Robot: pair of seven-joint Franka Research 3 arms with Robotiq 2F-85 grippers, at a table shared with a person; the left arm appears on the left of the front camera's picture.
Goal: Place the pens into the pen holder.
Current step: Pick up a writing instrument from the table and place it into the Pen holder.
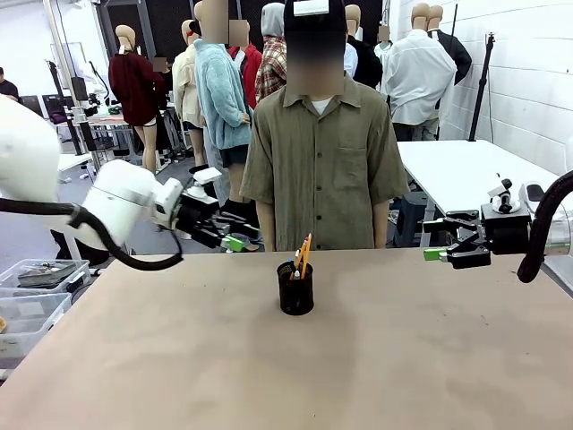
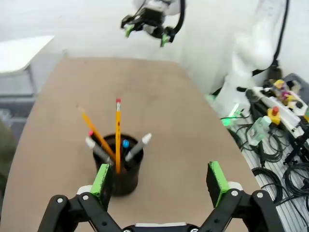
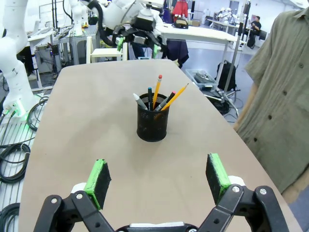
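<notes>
Five pens [image 3: 157,99], perhaps, upright in pen holder [image 3: 152,123]; no legible print.

Pens [image 1: 303,255] in pen holder [image 1: 295,288], mid table [image 1: 403,358]; person [image 1: 322,161] behind table's far edge

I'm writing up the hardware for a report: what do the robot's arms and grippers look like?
Both arms are white with rounded shells, and a black cable loops along each. The left gripper and right gripper are black linkage frames whose two fingers carry bright green pads.
</notes>
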